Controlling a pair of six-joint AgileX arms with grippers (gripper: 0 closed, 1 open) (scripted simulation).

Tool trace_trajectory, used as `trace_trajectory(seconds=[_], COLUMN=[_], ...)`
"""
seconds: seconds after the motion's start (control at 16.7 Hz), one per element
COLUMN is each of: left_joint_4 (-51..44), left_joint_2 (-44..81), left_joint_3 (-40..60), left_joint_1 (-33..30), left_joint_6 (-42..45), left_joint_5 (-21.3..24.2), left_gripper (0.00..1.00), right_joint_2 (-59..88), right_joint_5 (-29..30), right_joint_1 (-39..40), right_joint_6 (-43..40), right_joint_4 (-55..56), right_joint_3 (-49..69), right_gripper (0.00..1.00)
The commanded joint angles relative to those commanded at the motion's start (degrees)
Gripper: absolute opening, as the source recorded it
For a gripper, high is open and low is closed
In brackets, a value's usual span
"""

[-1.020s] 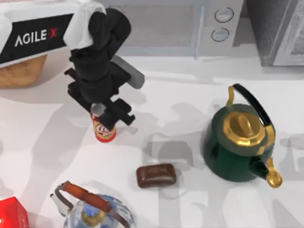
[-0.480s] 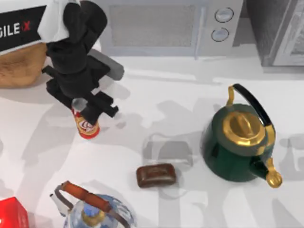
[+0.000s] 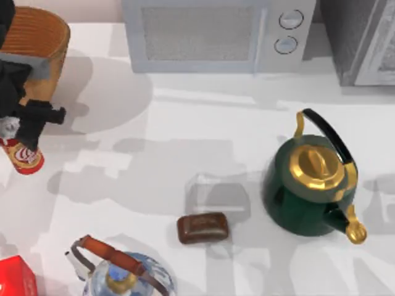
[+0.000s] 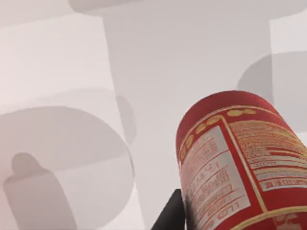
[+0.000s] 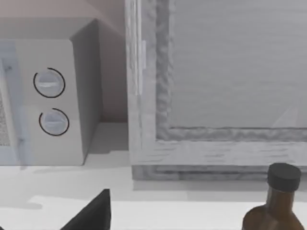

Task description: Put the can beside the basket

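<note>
Left gripper (image 3: 13,132) seen at far left edge of table (image 3: 185,142), pinched tight on top of can (image 3: 23,157). Can held upright, red body below black fingers, just in front of basket (image 3: 37,37). Can and basket close, touching cannot be told. Can's red label seen big in left wrist view (image 4: 235,163), white table under it. Green kettle (image 3: 311,182) seen at right side. Brown bar (image 3: 203,227) seen near middle front. Right gripper's fingers: cannot tell, 1 black tip (image 5: 91,215) seen near microwave (image 5: 43,105).
</note>
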Motion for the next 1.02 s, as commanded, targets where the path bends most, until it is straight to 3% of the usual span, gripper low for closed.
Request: trace_trajectory(seconds=[0.24, 1.02], left_joint_4=[2.8, 5.2], left_joint_2=[2.3, 3.8], left_joint_3=[-1.8, -2.9], left_joint_1=[5.4, 5.8], left_joint_6=[-3.7, -4.1], left_joint_5=[-0.2, -0.1], left_gripper=[0.00, 0.00], right_joint_2=[0.0, 0.0], right_joint_5=[0.0, 0.0], right_joint_1=[0.0, 0.0], right_joint_6=[0.0, 0.0], right_joint_4=[0.0, 0.0], right_joint_3=[0.0, 0.0], right_gripper=[1.00, 1.00])
